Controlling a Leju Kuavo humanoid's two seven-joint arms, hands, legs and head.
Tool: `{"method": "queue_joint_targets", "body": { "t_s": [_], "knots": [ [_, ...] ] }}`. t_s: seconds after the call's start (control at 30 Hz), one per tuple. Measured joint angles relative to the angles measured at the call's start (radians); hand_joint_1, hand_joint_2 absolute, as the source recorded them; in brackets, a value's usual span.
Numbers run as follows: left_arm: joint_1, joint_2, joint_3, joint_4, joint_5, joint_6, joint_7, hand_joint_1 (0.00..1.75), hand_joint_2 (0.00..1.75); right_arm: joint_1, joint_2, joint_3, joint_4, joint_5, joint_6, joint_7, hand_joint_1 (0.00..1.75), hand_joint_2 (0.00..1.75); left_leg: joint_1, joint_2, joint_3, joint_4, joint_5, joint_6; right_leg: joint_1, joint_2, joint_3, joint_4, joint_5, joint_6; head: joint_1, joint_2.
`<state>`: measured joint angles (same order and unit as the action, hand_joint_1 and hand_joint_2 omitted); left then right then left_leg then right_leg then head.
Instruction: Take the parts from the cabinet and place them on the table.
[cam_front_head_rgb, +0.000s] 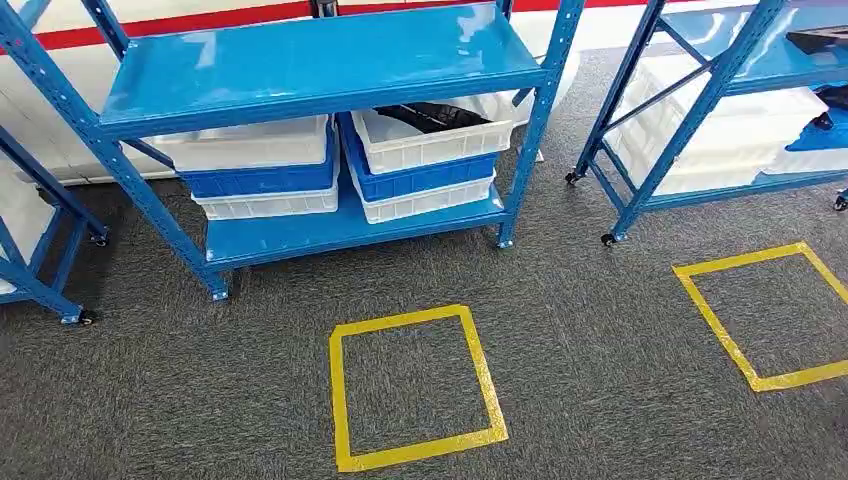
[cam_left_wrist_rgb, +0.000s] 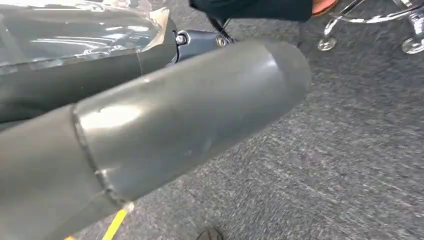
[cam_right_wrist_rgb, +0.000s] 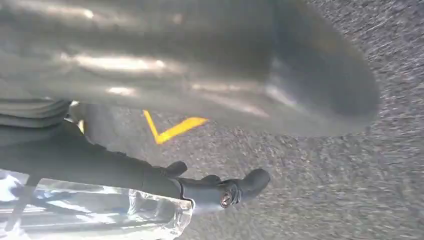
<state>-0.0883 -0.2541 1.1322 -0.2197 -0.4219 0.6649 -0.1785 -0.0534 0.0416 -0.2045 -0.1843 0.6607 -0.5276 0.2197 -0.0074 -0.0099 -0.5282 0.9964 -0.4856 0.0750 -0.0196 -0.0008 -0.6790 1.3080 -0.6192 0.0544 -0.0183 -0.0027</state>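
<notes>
Both hands, left (cam_left_wrist_rgb: 165, 125) and right (cam_right_wrist_rgb: 210, 65), hang over carpet, grasp unclear, parts (cam_front_head_rgb: 432, 116) distant.

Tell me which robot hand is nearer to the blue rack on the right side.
Right, probably. The rack stands ahead to the right; the right robot hand hangs over carpet on that side, the left robot hand on the far side.

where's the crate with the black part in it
In the head view, the white crate holding the black part tops the right stack on the blue rack's lower shelf, above a blue crate, behind the yellow floor square.
</notes>
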Motion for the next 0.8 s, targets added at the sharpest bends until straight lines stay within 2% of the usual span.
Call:
{"method": "queue_joint_targets", "body": {
  "t_s": [0.03,0.07,0.1,0.13,0.17,0.2,0.23,0.27,0.3,0.33,0.37,0.4,0.43,0.47,0.5,0.53,0.57,0.63,0.67,0.7,0.73,0.8],
  "knots": [
    [0.002,0.0,0.001,0.0,0.0,-0.001,0.0,0.0,0.0,0.005,-0.001,-0.002,0.0,0.0,0.0,0.0,0.0,0.0,-0.001,-0.002,0.01,0.0,-0.007,-0.001,0.001,0.0,0.0,-0.03,0.022,0.003,-0.002,0.0],
    [0.002,0.0,0.002,0.0,0.0,-0.002,0.0,0.0,0.0,0.006,-0.002,-0.003,0.0,0.0,0.0,0.0,0.0,0.0,-0.002,-0.005,0.021,0.0,-0.016,-0.003,0.0,0.0,0.02,-0.101,0.064,0.007,0.0,0.0],
    [0.002,0.0,0.003,0.0,0.0,-0.002,0.0,0.0,0.0,0.007,-0.002,-0.003,0.0,0.0,-0.001,0.0,0.0,0.0,-0.002,-0.005,0.034,0.0,-0.025,-0.006,0.0,0.0,0.053,-0.195,0.117,0.018,-0.001,0.0],
    [0.003,0.0,0.003,0.0,0.0,-0.002,0.0,0.0,0.0,0.008,-0.002,-0.003,0.0,0.002,0.0,0.0,0.0,0.0,-0.002,-0.005,0.035,0.0,-0.036,-0.011,0.0,-0.001,0.082,-0.287,0.175,0.027,0.002,0.0],
    [0.003,0.0,0.003,0.001,0.0,-0.002,0.001,0.0,0.0,0.008,-0.001,-0.003,0.001,0.002,0.0,0.0,0.0,0.0,-0.006,-0.005,0.048,0.004,-0.046,-0.017,0.003,-0.003,0.075,-0.284,0.159,0.01,0.0,0.0],
    [0.003,0.0,0.003,0.001,0.0,-0.002,0.001,0.0,0.0,0.004,-0.001,-0.003,0.001,0.003,0.0,0.0,0.0,0.0,-0.007,-0.005,0.045,0.002,-0.052,-0.025,0.016,-0.01,0.078,-0.283,0.137,-0.013,0.001,0.0],
    [0.002,0.0,0.003,0.001,0.0,-0.002,0.001,0.0,0.0,0.004,-0.002,-0.003,0.001,0.004,-0.001,0.0,0.0,0.0,-0.008,-0.004,0.046,0.0,-0.061,-0.031,0.013,-0.007,0.091,-0.286,0.159,-0.019,-0.002,0.0],
    [0.003,0.0,0.004,0.001,0.002,-0.002,0.001,0.0,0.0,0.006,-0.002,-0.004,0.001,0.003,-0.001,0.0,0.0,0.0,-0.008,-0.004,0.058,0.019,-0.055,-0.034,0.009,-0.005,0.085,-0.288,0.157,-0.03,-0.006,0.0],
    [0.003,0.001,0.004,0.001,0.002,-0.001,0.001,0.0,0.0,0.008,0.0,-0.004,0.001,0.004,-0.001,0.0,0.0,0.0,-0.006,-0.004,0.062,0.023,-0.059,-0.037,-0.001,-0.002,0.107,-0.289,0.154,-0.037,-0.004,0.0],
    [0.003,0.001,0.004,0.001,0.002,-0.001,0.001,0.0,0.0,0.008,0.001,-0.004,0.001,0.005,-0.001,0.0,0.0,0.0,-0.002,-0.003,0.054,0.041,-0.066,-0.045,-0.002,-0.004,0.119,-0.295,0.151,-0.041,-0.005,0.0],
    [0.002,0.001,0.004,0.001,0.002,-0.001,0.001,0.0,0.0,0.007,-0.001,-0.005,0.001,0.005,-0.002,0.0,0.0,0.0,-0.001,0.001,0.029,0.095,-0.072,-0.054,-0.002,-0.003,0.126,-0.295,0.149,-0.046,-0.007,0.0],
    [0.0,0.001,0.003,0.001,0.002,-0.001,0.001,0.0,0.0,0.006,-0.002,-0.005,0.001,0.006,-0.002,0.0,0.0,0.0,0.004,0.002,-0.022,0.176,-0.083,-0.06,-0.003,-0.003,0.128,-0.295,0.144,-0.051,-0.007,0.0],
    [0.001,0.001,0.003,0.001,0.002,-0.001,0.001,0.0,0.0,0.004,-0.001,-0.005,0.001,0.006,-0.002,-0.001,0.0,0.0,0.01,0.002,-0.08,0.257,-0.121,-0.066,-0.003,-0.003,0.131,-0.295,0.138,-0.056,-0.007,0.0],
    [0.001,0.001,0.004,0.001,0.002,-0.001,0.001,0.0,0.0,0.004,-0.001,-0.005,0.001,0.006,-0.002,-0.001,0.0,0.0,0.013,0.002,-0.124,0.31,-0.158,-0.072,-0.003,-0.002,0.136,-0.294,0.131,-0.055,-0.007,0.0],
    [0.003,0.001,0.004,0.001,0.003,-0.001,0.001,0.0,0.0,0.006,-0.001,-0.005,0.001,0.006,-0.002,-0.002,0.0,0.0,0.017,0.002,-0.152,0.329,-0.172,-0.076,-0.004,-0.001,0.144,-0.294,0.124,-0.054,-0.008,0.0],
    [0.004,0.001,0.004,0.001,0.003,-0.001,0.0,0.0,0.0,0.01,-0.001,-0.005,0.001,0.006,-0.002,-0.002,0.0,0.0,0.02,0.003,-0.162,0.309,-0.157,-0.076,-0.005,-0.001,0.155,-0.294,0.115,-0.052,-0.007,0.0],
    [0.005,0.002,0.005,0.001,0.003,-0.001,0.0,0.0,0.0,0.01,-0.001,-0.005,0.001,0.006,-0.002,-0.002,0.0,0.0,0.021,0.004,-0.153,0.257,-0.118,-0.076,-0.007,0.0,0.168,-0.295,0.107,-0.049,-0.007,0.0],
    [0.005,0.002,0.004,0.001,0.001,0.002,-0.005,0.0,0.0,0.008,-0.001,-0.005,0.001,0.006,-0.002,-0.004,0.0,0.0,0.021,0.008,-0.103,0.083,0.016,-0.068,-0.011,0.001,0.191,-0.295,0.091,-0.04,-0.008,0.0],
    [0.006,0.002,0.004,0.001,-0.002,0.004,-0.009,0.0,0.0,0.008,-0.001,-0.006,0.002,0.006,-0.002,-0.006,0.0,0.0,0.017,0.009,-0.097,0.049,0.054,-0.066,-0.008,0.003,0.198,-0.294,0.084,-0.034,-0.01,0.0],
    [0.005,0.003,0.004,0.001,-0.004,0.005,-0.012,0.0,0.0,0.006,0.0,-0.006,0.002,0.006,-0.002,-0.01,0.0,0.0,0.012,0.012,-0.1,0.052,0.013,-0.06,-0.005,0.004,0.201,-0.295,0.078,-0.026,-0.008,0.0],
    [0.005,0.003,0.004,0.001,-0.005,0.005,-0.013,0.0,0.0,0.004,0.0,-0.008,0.002,0.008,-0.002,-0.011,0.0,0.0,0.008,0.01,-0.097,0.054,0.026,-0.051,-0.005,0.004,0.192,-0.296,0.071,-0.017,-0.008,0.0],
    [0.006,0.003,0.005,0.002,-0.008,0.005,-0.011,0.0,0.0,0.001,0.001,-0.008,0.001,0.022,0.002,-0.006,0.0,0.0,0.0,0.004,-0.089,0.044,0.03,-0.034,0.0,-0.002,0.207,-0.312,0.065,-0.002,-0.01,0.0]
  ]
}}
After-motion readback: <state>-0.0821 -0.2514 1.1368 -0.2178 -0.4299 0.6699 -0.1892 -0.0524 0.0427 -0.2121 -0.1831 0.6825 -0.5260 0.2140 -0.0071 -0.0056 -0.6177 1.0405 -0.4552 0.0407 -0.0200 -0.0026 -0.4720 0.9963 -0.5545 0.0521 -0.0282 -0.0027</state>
